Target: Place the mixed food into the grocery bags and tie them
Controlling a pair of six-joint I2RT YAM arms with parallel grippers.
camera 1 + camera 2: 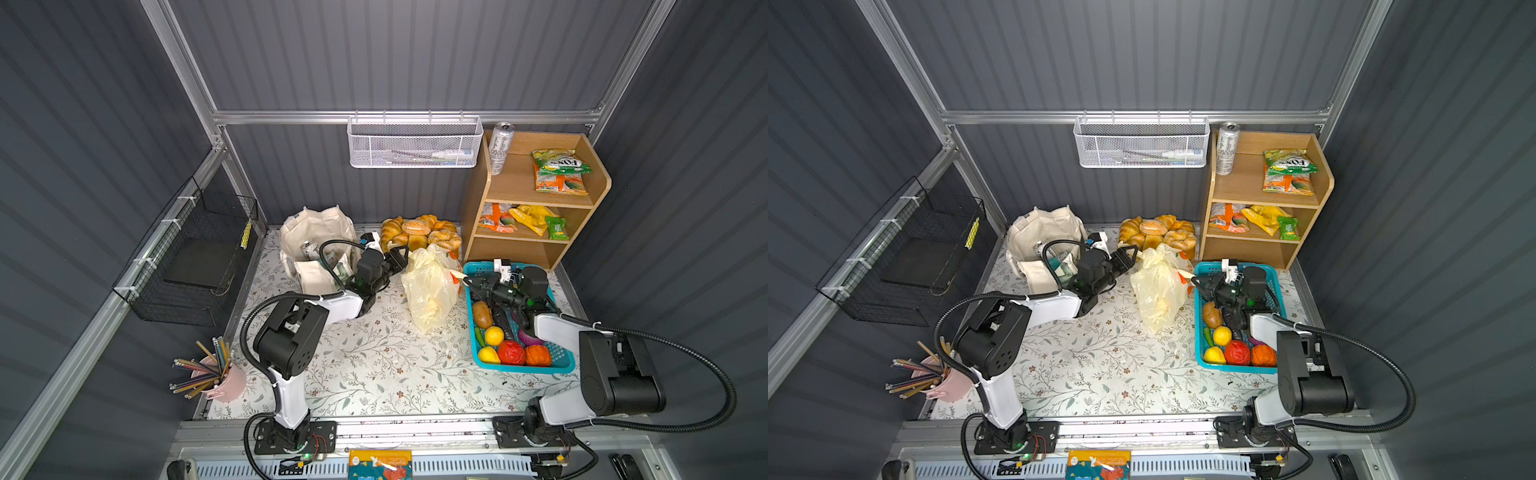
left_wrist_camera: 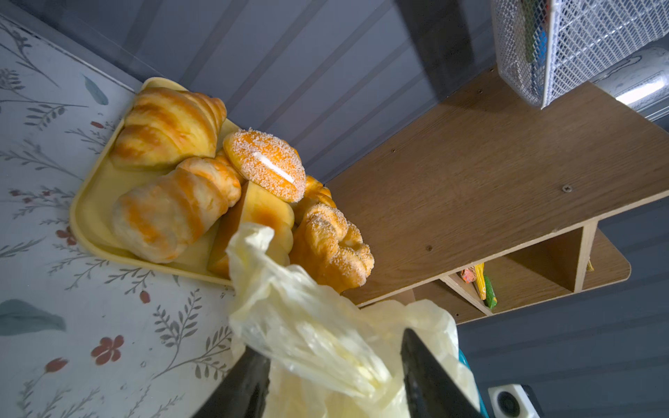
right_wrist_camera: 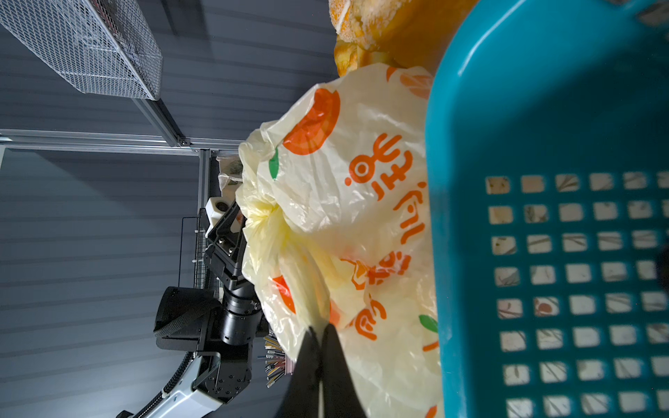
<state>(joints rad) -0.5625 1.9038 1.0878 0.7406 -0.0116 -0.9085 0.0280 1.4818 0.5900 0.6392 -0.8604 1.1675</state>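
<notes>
The pale-yellow plastic bag slumps near the middle of the floral tabletop, toward its back edge. It sits between the canvas tote and the turquoise basket, just in front of the bread pieces. It is thin, limp film, bulging with contents, and probably light, slippery and easy to tear. The sound places to hold are therefore the gathered, twisted handles rather than the slack walls. The right gripper is closed tight on a stretched strip of one handle. The left gripper stands partly open, its jaws either side of the other twisted handle without pinching it. Pulling a knot calls for gentle, opposed tension, since such film stretches and slides out of a loose pinch.
</notes>
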